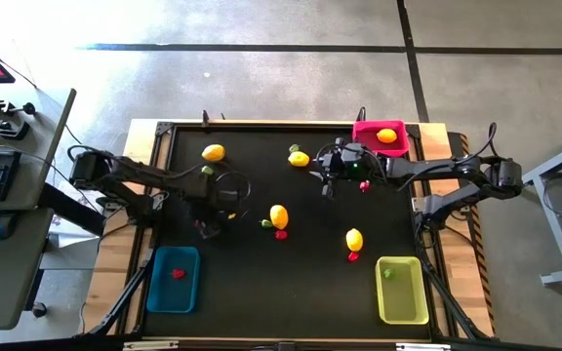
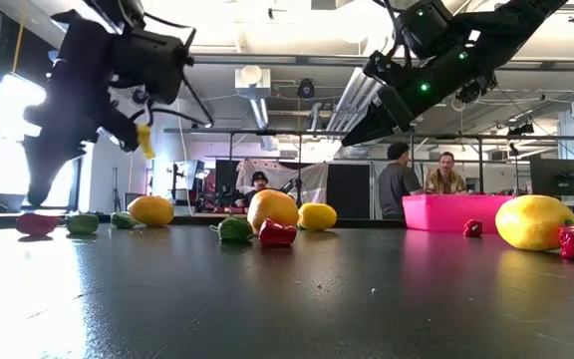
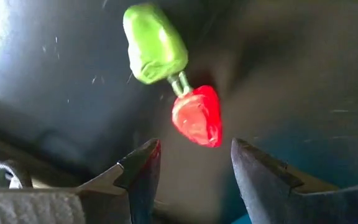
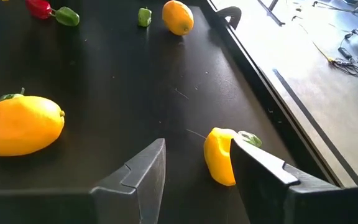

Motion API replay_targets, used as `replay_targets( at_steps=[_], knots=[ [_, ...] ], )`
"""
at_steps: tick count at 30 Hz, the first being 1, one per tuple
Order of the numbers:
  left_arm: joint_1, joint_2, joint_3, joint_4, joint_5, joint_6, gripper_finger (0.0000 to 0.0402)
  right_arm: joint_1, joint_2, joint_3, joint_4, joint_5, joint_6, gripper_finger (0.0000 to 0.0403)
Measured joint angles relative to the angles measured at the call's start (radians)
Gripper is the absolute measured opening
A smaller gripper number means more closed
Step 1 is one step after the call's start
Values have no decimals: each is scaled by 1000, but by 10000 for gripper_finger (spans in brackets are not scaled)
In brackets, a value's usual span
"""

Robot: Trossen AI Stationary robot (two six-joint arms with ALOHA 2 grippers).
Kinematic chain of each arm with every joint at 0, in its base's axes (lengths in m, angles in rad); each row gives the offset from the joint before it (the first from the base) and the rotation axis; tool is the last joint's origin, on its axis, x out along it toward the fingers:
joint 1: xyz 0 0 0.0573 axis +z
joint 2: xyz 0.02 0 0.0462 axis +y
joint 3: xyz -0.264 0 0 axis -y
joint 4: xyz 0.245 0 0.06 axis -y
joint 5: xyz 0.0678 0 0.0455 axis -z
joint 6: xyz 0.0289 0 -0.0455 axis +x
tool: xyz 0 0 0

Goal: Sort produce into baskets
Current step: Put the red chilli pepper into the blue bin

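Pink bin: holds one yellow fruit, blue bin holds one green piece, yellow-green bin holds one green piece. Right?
Not quite. The blue bin holds a red piece, not a green one; the high view shows it. The rest stands: the pink bin has one yellow fruit, and the yellow-green bin has one green piece.

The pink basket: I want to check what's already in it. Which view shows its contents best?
The high view: looking straight down into the pink basket, it shows one yellow piece inside. The low view shows only its side wall, hiding the contents. Neither wrist view shows it.
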Motion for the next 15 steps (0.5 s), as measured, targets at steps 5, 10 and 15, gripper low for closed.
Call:
replay_targets(
  at_steps=[5,10,15],
  knots=[
    [0,0,-44,56,0,-14,186,0,0,0,0,0,0,172],
    [0,0,-67,90,0,-23,182,0,0,0,0,0,0,171],
    [0,0,-68,95,0,-23,152,0,0,0,0,0,0,171]
  ],
)
